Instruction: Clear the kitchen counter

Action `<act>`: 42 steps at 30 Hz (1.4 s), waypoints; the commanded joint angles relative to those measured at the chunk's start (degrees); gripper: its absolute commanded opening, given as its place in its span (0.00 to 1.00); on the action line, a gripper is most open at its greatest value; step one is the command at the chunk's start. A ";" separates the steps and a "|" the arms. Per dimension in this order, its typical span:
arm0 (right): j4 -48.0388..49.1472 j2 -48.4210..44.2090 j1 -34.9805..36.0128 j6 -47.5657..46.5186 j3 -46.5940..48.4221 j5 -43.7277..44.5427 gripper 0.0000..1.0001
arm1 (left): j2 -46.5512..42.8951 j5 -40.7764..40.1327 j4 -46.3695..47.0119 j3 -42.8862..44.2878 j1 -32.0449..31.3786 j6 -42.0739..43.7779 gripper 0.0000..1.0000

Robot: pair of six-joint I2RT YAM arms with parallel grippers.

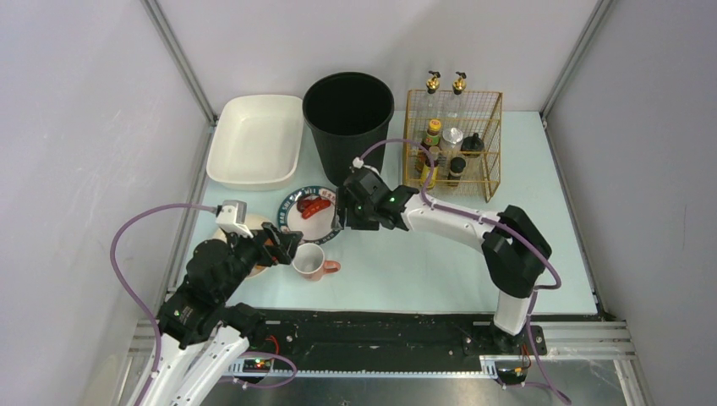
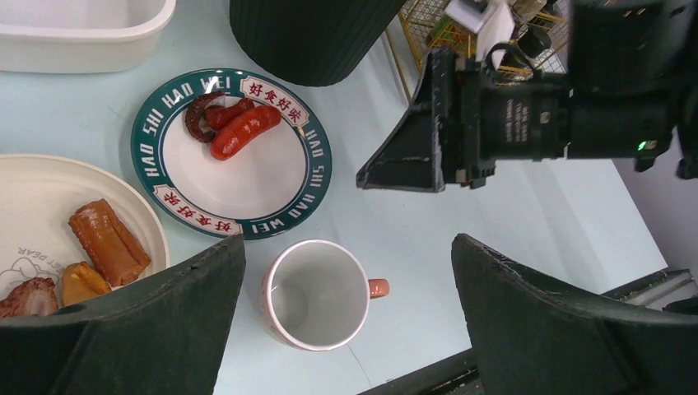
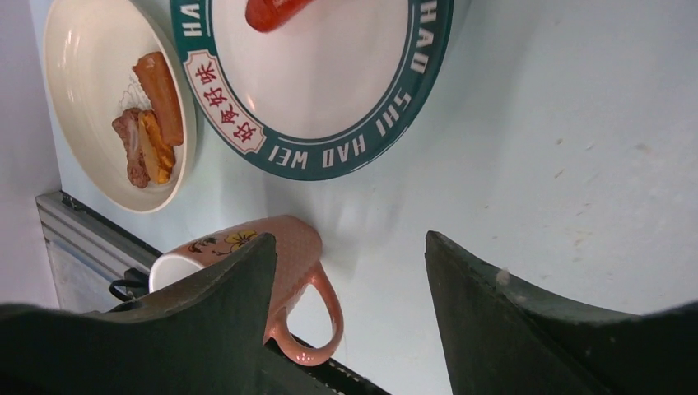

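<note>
The smooth, matt, mint-green worktop [image 1: 440, 262] lay flat between grey walls, carrying a round black bin [image 1: 347, 118], a glossy green-rimmed plate [image 2: 233, 153] and a pink mug [image 2: 317, 292]. The left pincer [image 2: 346, 255] gaped wide and the right pincer [image 3: 350, 240] stood open; both were empty.

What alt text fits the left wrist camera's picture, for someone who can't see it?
An empty pink mug stands on the mint counter, framed by the dark fingers of the open left hand. Beyond it, a green-rimmed plate holds sausages.
</note>
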 commanded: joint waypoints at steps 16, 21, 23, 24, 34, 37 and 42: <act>18.26 8.12 1.93 18.29 -8.31 -1.12 0.61 | -0.79 -0.07 1.36 -0.38 -0.33 -0.59 0.98; 20.89 10.45 2.37 21.35 -8.31 -0.54 0.58 | -0.76 -0.05 1.34 -0.40 -0.29 -0.62 0.98; 21.42 11.56 2.52 21.91 -8.31 0.22 0.57 | -0.75 -0.02 1.36 -0.43 -0.33 -0.65 0.98; 21.47 11.75 2.65 22.11 -8.31 0.98 0.57 | -0.76 -0.06 1.38 -0.40 -0.36 -0.67 0.98; 21.65 14.95 2.17 23.65 -8.58 3.91 0.53 | -0.32 -0.05 1.37 -0.28 -0.32 -0.53 0.98; 21.67 15.93 1.85 23.95 -8.58 3.92 0.49 | -0.34 -0.15 1.36 -0.28 -0.27 -0.55 0.98; 21.62 16.99 1.48 23.71 -8.58 4.21 0.34 | -0.02 -0.15 1.35 -0.30 -0.35 -0.44 0.98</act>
